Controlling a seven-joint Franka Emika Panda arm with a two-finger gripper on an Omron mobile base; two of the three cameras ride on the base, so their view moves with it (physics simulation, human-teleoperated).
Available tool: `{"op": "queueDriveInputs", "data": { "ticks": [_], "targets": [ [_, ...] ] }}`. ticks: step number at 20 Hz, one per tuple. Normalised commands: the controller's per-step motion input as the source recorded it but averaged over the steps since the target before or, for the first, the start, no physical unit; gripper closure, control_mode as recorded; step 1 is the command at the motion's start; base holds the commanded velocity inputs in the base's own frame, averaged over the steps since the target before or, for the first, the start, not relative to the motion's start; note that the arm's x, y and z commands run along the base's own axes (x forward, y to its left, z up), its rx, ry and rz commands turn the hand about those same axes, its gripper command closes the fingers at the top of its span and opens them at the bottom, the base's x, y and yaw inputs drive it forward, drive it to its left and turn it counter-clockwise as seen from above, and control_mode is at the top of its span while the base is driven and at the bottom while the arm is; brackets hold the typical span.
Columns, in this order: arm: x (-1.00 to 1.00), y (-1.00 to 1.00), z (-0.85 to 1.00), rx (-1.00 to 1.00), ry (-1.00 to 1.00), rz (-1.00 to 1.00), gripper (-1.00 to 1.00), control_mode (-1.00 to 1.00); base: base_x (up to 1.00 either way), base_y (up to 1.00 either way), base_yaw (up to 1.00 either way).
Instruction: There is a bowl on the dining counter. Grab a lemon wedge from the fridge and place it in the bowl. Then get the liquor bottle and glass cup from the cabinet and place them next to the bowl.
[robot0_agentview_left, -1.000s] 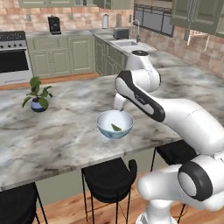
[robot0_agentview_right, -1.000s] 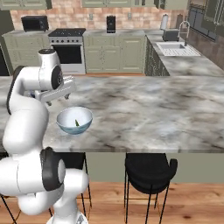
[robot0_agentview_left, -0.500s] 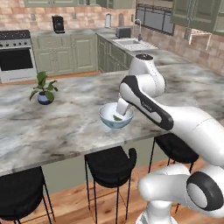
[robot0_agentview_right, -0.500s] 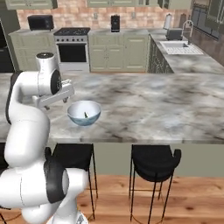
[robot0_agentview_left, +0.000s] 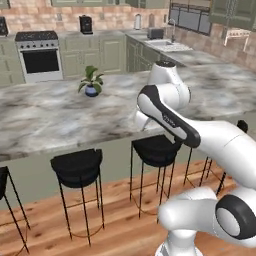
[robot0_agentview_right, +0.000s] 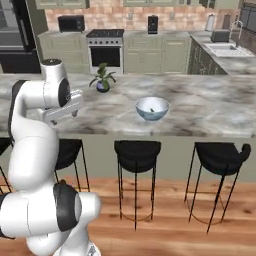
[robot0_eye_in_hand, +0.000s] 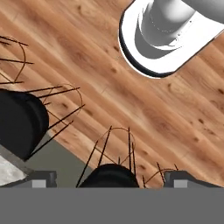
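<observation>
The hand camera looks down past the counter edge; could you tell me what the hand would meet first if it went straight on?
Probably the black stool seat between its open fingertips; depth is unclear, otherwise the wooden floor.

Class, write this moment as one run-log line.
end effector: open, empty, over floor | bowl: on dining counter, lemon wedge inside | bottle, cup: not placed

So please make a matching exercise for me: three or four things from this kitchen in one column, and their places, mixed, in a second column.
Things:
1. white ceramic bowl
2. small potted green plant
3. black round bar stool
4. black microwave oven

Places:
A. on the wooden floor, under the counter edge
B. on the back counter, left of the stove
C. on the marble counter, lemon wedge inside
D. on the marble counter, far side

Pairs: 1-C, 2-D, 3-A, 4-B
</observation>
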Motion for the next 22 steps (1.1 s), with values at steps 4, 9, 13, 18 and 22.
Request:
{"op": "queueDriveInputs", "data": {
  "ticks": [4,9,13,18,22],
  "targets": [
    [0.0,0.0,0.0,0.0,0.0,0.0,-1.0,1.0,-0.67,1.0,0.0],
    [0.0,0.0,0.0,0.0,0.0,0.0,-1.0,1.0,-0.53,1.0,0.0],
    [0.0,0.0,0.0,0.0,0.0,0.0,-1.0,1.0,-0.29,1.0,0.0],
    [0.0,0.0,0.0,0.0,0.0,0.0,-1.0,1.0,-0.03,1.0,-0.03],
    [0.0,0.0,0.0,0.0,0.0,0.0,-1.0,1.0,0.0,1.0,-0.07]
  ]
}}
